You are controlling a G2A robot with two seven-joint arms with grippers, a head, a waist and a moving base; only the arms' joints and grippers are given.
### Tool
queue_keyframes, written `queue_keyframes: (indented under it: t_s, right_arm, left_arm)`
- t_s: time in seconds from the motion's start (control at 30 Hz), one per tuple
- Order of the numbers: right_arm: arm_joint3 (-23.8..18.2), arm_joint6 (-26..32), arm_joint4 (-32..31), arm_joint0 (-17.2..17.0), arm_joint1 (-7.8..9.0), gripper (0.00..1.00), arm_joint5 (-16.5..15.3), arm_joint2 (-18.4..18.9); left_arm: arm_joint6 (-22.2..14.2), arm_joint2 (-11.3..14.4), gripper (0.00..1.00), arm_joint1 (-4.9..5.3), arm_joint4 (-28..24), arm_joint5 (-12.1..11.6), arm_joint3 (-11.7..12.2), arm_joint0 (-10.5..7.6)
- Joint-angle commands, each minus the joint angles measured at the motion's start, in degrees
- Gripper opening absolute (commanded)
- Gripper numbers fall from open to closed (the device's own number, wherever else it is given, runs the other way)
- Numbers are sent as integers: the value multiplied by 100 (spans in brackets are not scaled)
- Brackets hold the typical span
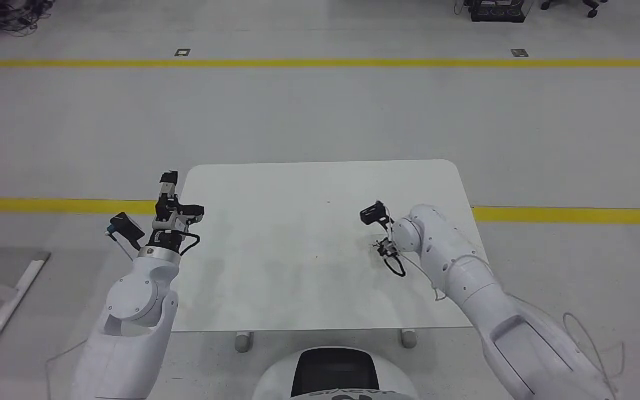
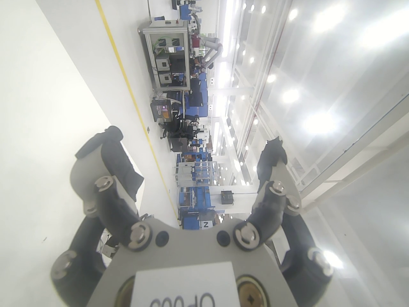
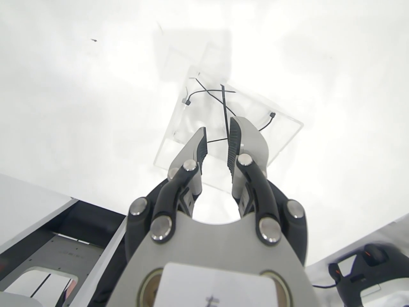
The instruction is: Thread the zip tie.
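Right wrist view puts our right pincer (image 3: 217, 126) released, straddling a black zip tie (image 3: 223, 103) in the clear tray (image 3: 287, 135) mid-frame; we judge pickup in hand. Next: clench squarely. Left pincer (image 2: 193, 138) gapes empty.

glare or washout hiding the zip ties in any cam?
Right wrist view: the white table glares bright and the clear plastic tray is faint, but the thin black zip ties contrast well. Left wrist view: the ceiling lamps flare strongly. Top view: even light, no glare.
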Motion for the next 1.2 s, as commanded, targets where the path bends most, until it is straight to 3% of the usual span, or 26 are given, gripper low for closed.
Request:
queue_keyframes:
  t_s: [0.0, 0.37, 1.17]
  right_arm:
    - [67, -34, 2, 25, -19, 17, 4, -29]
    - [413, -183, 33, 148, -119, 17, 37, -148]
    - [1021, -325, 32, 396, -329, 2, 92, -360]
  left_arm:
    - [0, 0, 100, 0, 0, 0, 0, 0]
    - [0, 0, 100, 0, 0, 0, 0, 0]
    - [0, 0, 100, 0, 0, 0, 0, 0]
